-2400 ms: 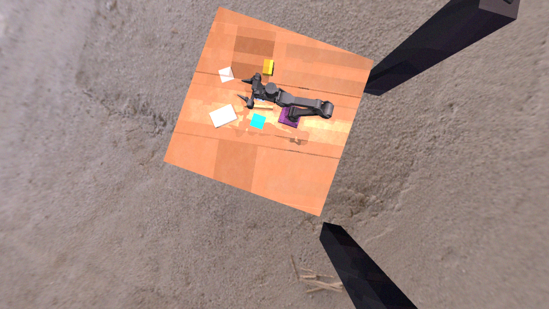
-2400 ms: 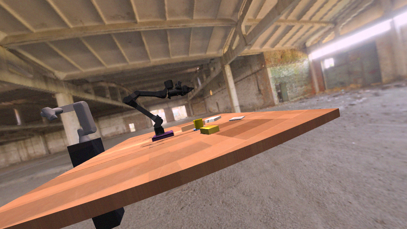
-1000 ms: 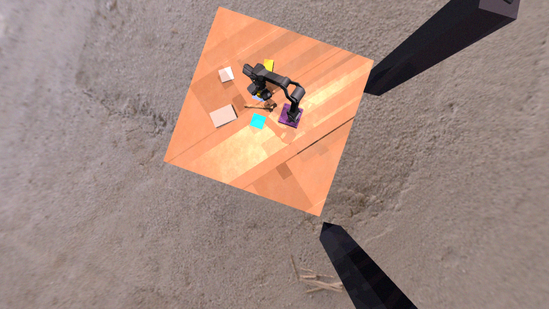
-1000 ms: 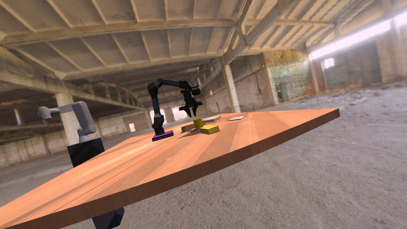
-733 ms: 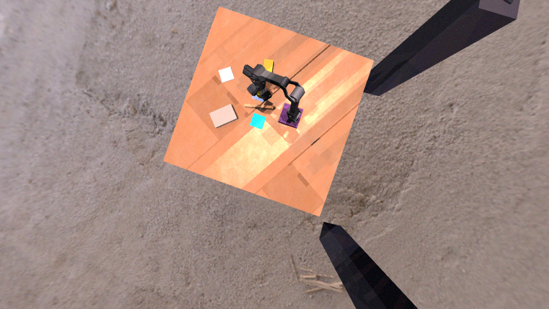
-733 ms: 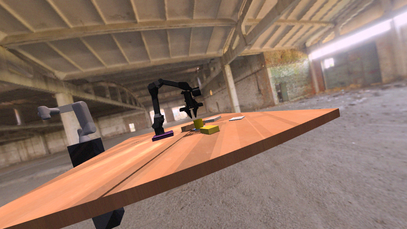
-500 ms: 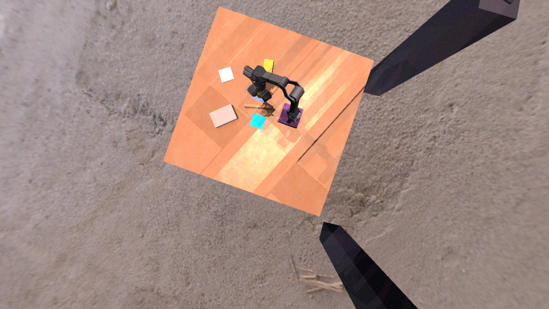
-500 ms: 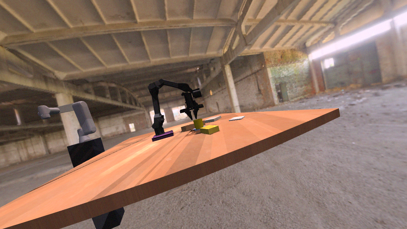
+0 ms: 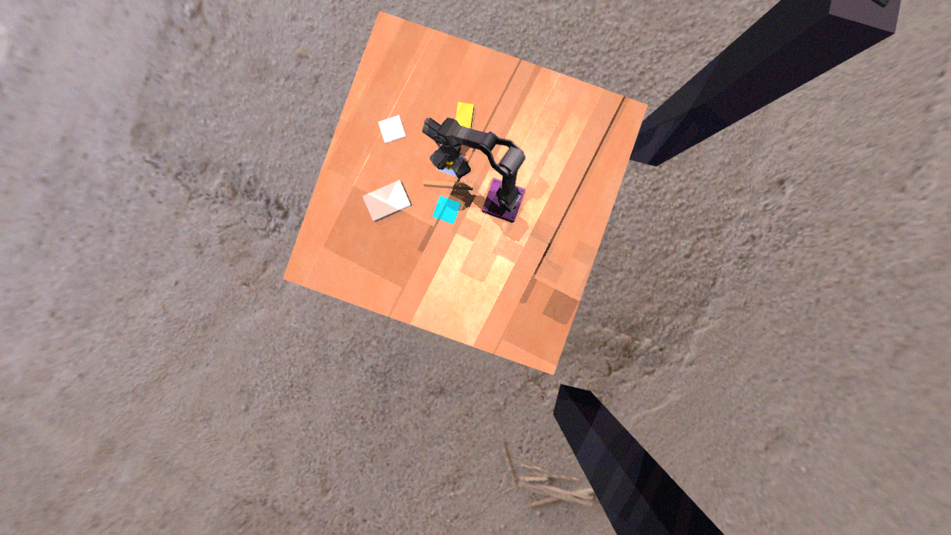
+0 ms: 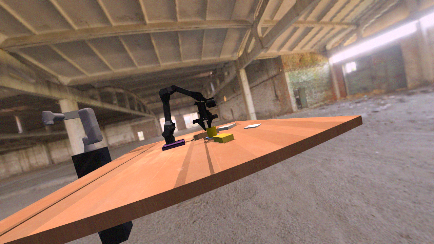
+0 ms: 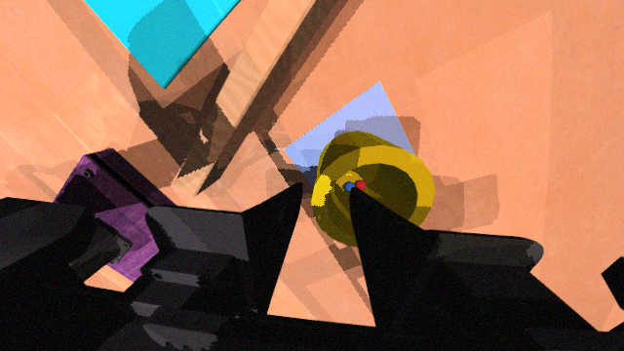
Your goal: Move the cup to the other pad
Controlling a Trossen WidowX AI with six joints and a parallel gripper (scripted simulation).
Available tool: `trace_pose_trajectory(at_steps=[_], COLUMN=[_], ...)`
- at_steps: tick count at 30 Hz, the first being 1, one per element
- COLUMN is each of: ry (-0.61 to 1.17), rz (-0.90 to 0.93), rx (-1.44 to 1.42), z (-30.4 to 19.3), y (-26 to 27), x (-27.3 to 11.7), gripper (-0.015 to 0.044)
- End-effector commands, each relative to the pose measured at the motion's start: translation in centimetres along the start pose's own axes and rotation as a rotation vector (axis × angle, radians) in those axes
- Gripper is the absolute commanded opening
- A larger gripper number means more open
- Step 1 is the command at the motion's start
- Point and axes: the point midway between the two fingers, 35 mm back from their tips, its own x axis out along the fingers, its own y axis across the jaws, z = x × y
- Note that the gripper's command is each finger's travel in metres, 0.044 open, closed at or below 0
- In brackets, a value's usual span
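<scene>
The yellow cup (image 9: 449,163) (image 10: 211,131) (image 11: 425,185) stands upright on the lavender-blue pad (image 11: 375,102). A blue marble (image 11: 349,186) and a red marble (image 11: 360,185) show inside it. The other pad, cyan (image 9: 446,209) (image 11: 117,19), holds nothing and lies beside a wooden bar. My gripper (image 10: 207,128) (image 11: 326,190) points down, partly open and empty, with its fingertips close to the cup's rim. In the wrist view, the right fingertip overlaps the cup's mouth and the left one is outside it. Whether a finger touches the cup I cannot tell.
The wooden bar (image 9: 435,184) (image 10: 199,136) (image 11: 265,54) stands between the pads. A yellow block (image 9: 464,114) (image 10: 223,138) is near the cup. A white block (image 9: 386,201) (image 10: 227,127) and a white tile (image 9: 391,128) (image 10: 252,125) lie farther out. A grey arm (image 10: 90,125) stands beyond the table.
</scene>
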Motion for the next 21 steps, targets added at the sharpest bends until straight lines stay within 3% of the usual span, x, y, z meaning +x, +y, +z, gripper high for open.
trace_pose_trajectory(at_steps=[1,21], ry=[0.002,0.002], rz=[0.017,0.017], rx=[-0.005,-0.005], z=[-0.06,-0.10], y=[0.30,0.38], x=[1.17,1.87], gripper=[0.0167,0.0167])
